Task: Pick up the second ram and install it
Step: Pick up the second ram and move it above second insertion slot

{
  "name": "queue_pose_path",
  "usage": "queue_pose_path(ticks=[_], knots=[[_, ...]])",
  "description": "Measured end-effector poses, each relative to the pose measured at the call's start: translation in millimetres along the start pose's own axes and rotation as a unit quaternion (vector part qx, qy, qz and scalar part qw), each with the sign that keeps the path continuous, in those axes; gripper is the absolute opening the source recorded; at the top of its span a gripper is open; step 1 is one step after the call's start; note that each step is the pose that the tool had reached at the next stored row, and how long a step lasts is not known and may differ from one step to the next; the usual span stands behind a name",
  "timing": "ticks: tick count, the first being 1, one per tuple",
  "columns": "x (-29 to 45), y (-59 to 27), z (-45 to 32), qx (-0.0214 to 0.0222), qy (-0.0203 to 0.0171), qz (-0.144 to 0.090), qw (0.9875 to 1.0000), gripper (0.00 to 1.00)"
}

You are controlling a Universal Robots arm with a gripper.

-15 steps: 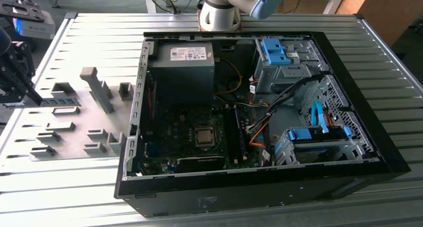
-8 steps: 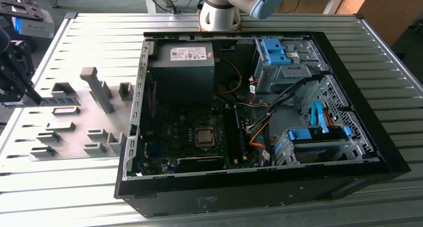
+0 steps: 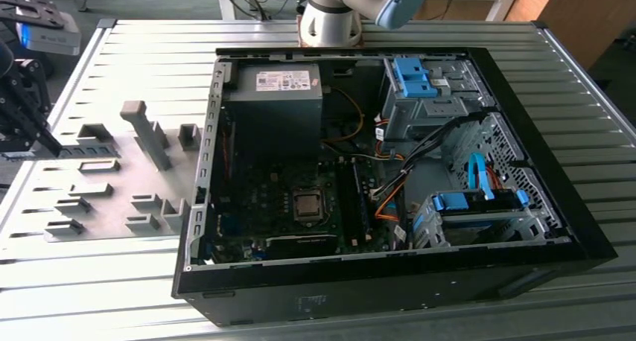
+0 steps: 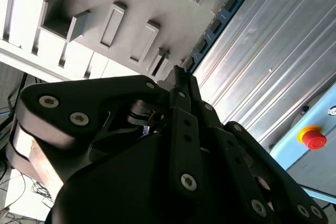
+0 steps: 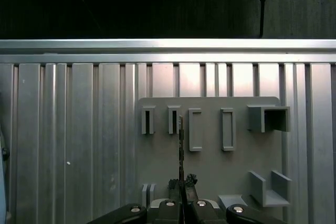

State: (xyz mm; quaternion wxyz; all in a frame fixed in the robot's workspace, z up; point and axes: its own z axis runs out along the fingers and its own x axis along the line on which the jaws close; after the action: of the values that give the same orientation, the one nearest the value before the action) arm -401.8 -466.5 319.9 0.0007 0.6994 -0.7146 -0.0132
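Observation:
The second ram [image 4: 218, 22] is a thin blue board with dark chips, and it sticks out from between my fingertips. My gripper [image 4: 181, 74] is shut on the middle of it. In the first wrist view the ram [image 5: 181, 142] is edge-on, a thin dark strip rising from the gripper [image 5: 181, 183] over the grey fixture plate [image 5: 210, 166]. In the exterior view the gripper [image 3: 28, 125] hangs at the far left, above the plate's [image 3: 109, 185] left end and well away from the open computer case [image 3: 388, 170].
The case lies open on the ribbed metal table [image 3: 149, 51], showing the motherboard [image 3: 298, 199], power supply [image 3: 273, 95], cables and blue drive clips [image 3: 477, 201]. The plate carries raised slots and brackets [image 3: 149, 132]. A red button [image 4: 314, 139] sits beyond the table edge.

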Motion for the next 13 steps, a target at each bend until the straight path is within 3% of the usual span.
queue_pose_path(ticks=[13], knots=[[-0.1, 0.1, -6.4, 0.0000, 0.0000, 0.000, 1.0000, 0.14]])
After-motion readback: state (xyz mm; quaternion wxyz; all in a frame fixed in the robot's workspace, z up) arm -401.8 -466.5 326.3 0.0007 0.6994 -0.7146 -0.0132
